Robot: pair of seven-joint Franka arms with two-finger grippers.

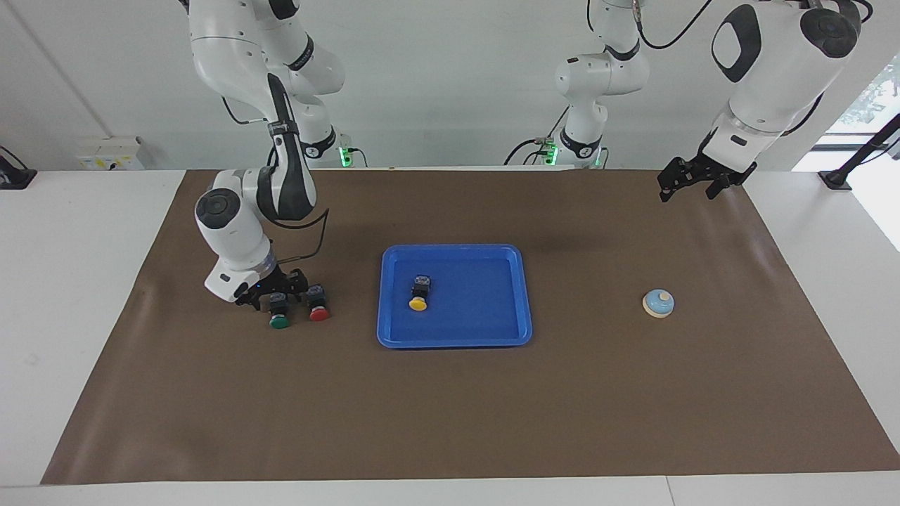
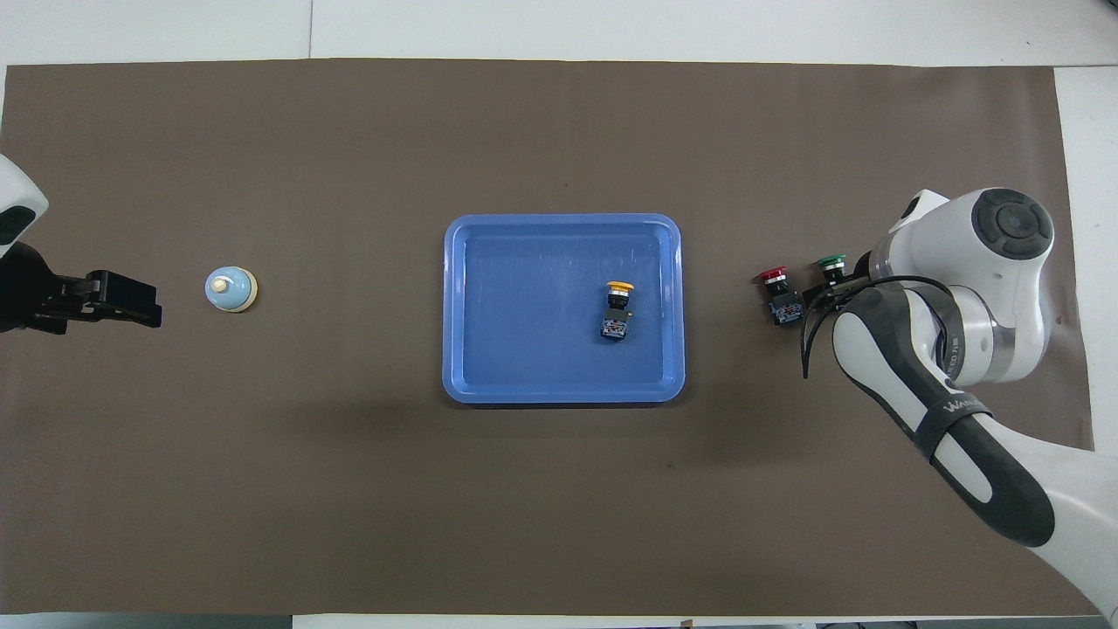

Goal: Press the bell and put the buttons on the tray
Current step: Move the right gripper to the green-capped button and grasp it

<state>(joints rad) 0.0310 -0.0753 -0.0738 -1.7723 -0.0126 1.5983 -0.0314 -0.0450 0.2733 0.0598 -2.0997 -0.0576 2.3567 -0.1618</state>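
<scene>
Black fingers of the right gripper (image 1: 275, 294) sit low over the green button (image 1: 279, 313), straddling its black body with a gap showing on each side; not yet clamped, nothing lifted. Green button lies on its side on the brown mat (image 1: 450, 414), cap pointing away from the robots. The red button (image 1: 318, 306) lies just beside it toward the tray, same pose, close enough to get nudged.

Handling guess: small, light, rigid plastic switch. Blocky body gives flat faces, so that is the place to pinch. Round cap is smooth and would likely slip or roll. Not fragile; modest force should do.

The blue tray (image 1: 517, 295) sits mid-table, with the yellow button (image 1: 419, 294) already in it, also on its side. The bell (image 1: 659, 303) stands alone toward the left arm's end of the table.

The left gripper (image 1: 692, 183) waits up in the air, fingers apart, holding nothing, well apart from the bell.
</scene>
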